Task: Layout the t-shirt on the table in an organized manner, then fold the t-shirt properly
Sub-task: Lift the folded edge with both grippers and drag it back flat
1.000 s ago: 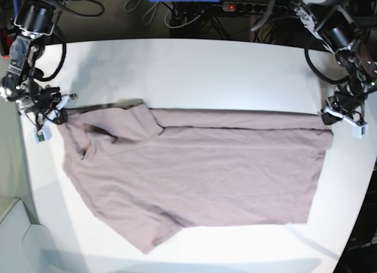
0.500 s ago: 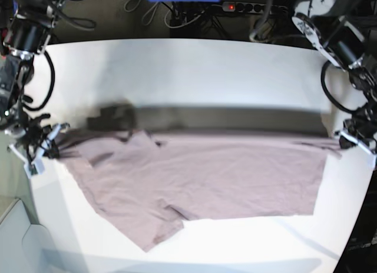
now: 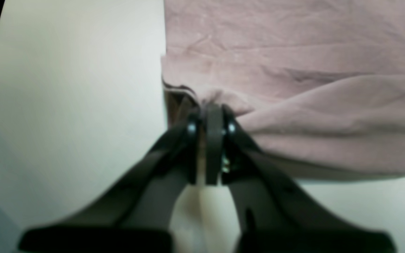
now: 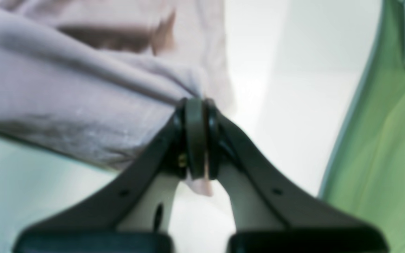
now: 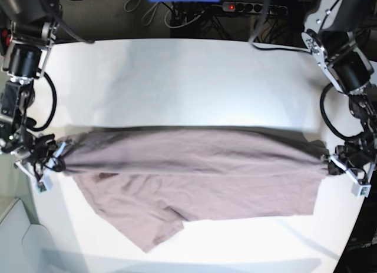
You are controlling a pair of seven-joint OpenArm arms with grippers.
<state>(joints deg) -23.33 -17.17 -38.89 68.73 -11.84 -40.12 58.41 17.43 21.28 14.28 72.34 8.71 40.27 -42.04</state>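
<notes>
Low in the base view, a loose flap of the t-shirt (image 5: 194, 179) trails on the white bench (image 5: 188, 79) at lower left, a sleeve pointing toward the near edge. Above it, across the middle of the frame, the cloth is stretched in a band between both claws. The right claw (image 5: 50, 161), at far left, is pinched tight on one end; the left claw (image 5: 340, 167), at far right, clamps the other. The thin pinch could slip under tension, dropping an end and bunching the shirt.
</notes>
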